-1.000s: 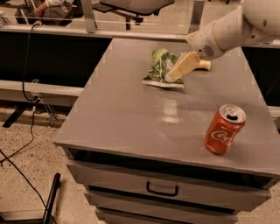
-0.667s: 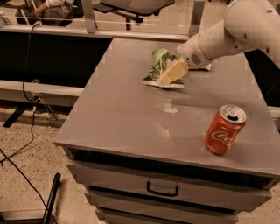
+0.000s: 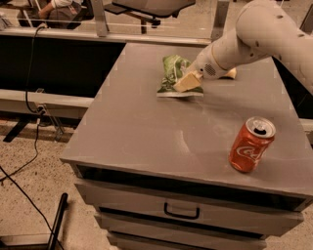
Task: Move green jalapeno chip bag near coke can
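Note:
The green jalapeno chip bag (image 3: 172, 73) lies crinkled on the far middle of the grey cabinet top (image 3: 142, 122). The red coke can (image 3: 251, 145) stands upright near the front right corner, well apart from the bag. My gripper (image 3: 209, 78) comes in from the upper right on the white arm and is closing. One cream fingertip (image 3: 187, 82) rests over the bag's right edge. A yellowish object (image 3: 231, 73) shows behind the wrist, to the right. Nothing is held.
The cabinet has drawers below, with a dark handle (image 3: 181, 211). Black cables (image 3: 29, 161) run across the speckled floor at left. A dark pole (image 3: 56, 222) leans at lower left. A pale rail and a chair base (image 3: 146, 7) stand behind the cabinet.
The arm has swung left and down. The gripper has come lower over the bag's right edge. The bag has shifted slightly left and the can has not moved.

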